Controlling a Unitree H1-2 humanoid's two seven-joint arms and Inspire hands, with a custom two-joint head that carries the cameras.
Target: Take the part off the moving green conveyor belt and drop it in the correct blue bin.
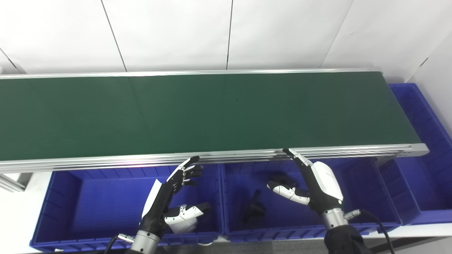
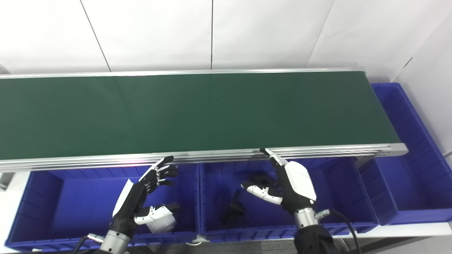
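Observation:
The green conveyor belt runs across the view and carries no part that I can see. My left hand is open and empty, held over the left blue bin just below the belt's front rail. My right hand is open and empty over the middle blue bin, its fingertips near the rail. A black part lies on the floor of the middle bin, left of my right hand. A white part lies in the left bin beside my left hand.
A third blue bin stands at the belt's right end, running back toward the wall. The aluminium front rail of the conveyor overhangs the two near bins. White wall panels stand behind the belt.

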